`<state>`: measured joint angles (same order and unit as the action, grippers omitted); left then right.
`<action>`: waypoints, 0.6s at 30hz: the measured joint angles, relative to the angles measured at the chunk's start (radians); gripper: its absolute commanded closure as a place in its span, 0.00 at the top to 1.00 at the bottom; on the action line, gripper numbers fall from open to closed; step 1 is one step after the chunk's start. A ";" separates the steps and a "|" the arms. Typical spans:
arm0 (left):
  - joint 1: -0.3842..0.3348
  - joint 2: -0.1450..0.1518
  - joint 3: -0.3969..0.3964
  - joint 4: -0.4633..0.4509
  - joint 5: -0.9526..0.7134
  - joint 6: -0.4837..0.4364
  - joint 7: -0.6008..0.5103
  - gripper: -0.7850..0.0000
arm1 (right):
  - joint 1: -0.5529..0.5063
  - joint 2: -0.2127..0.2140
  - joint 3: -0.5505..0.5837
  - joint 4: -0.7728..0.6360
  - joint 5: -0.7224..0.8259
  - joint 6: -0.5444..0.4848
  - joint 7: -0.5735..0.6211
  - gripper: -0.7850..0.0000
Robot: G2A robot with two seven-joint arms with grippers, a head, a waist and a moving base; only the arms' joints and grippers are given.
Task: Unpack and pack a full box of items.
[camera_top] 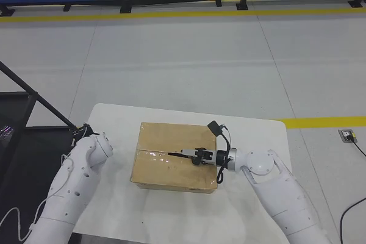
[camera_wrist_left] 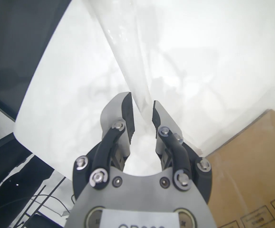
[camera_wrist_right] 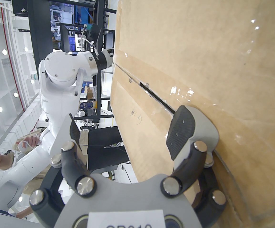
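Fingers (camera_wrist_left: 127, 112) of the left gripper (camera_wrist_left: 141, 105) stand parted around a clear tape strip (camera_wrist_left: 127, 48) off the box's (camera_top: 161, 174) 9 o'clock side. Box sits mid-tabletop (camera_top: 116, 119); right gripper (camera_top: 195, 156) over it from 3 o'clock, fingers spread, one at the seam (camera_wrist_right: 156, 97). Best to pry gently along that slit, I'd judge.

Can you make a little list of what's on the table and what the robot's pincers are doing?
table: white, holds the box
box: brown cardboard, flaps down, dark slit along the seam
right pincer: open, over the box top at the seam
left pincer: beside the box, a clear strip passing through it
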<state>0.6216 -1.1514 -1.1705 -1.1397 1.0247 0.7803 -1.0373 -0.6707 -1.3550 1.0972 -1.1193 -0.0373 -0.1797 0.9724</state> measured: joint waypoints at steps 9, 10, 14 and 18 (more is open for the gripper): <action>0.185 0.051 -0.211 -0.298 0.043 -0.030 -0.032 0.31 | 0.000 0.000 0.000 0.000 0.000 0.000 0.000 1.00; 0.194 0.053 -0.221 -0.305 0.045 -0.034 -0.037 0.32 | 0.000 0.000 0.000 0.000 0.000 0.000 0.000 1.00; 0.208 0.054 -0.216 -0.306 0.058 -0.076 -0.073 0.34 | 0.000 0.000 0.000 0.000 0.000 0.000 0.000 1.00; 0.202 0.049 -0.167 -0.290 0.093 -0.123 -0.079 0.47 | 0.000 0.000 0.000 0.000 0.000 0.000 0.000 1.00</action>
<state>0.8237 -1.1026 -1.3372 -1.4292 1.1173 0.6571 -1.1163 -0.6707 -1.3550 1.0972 -1.1193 -0.0373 -0.1798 0.9724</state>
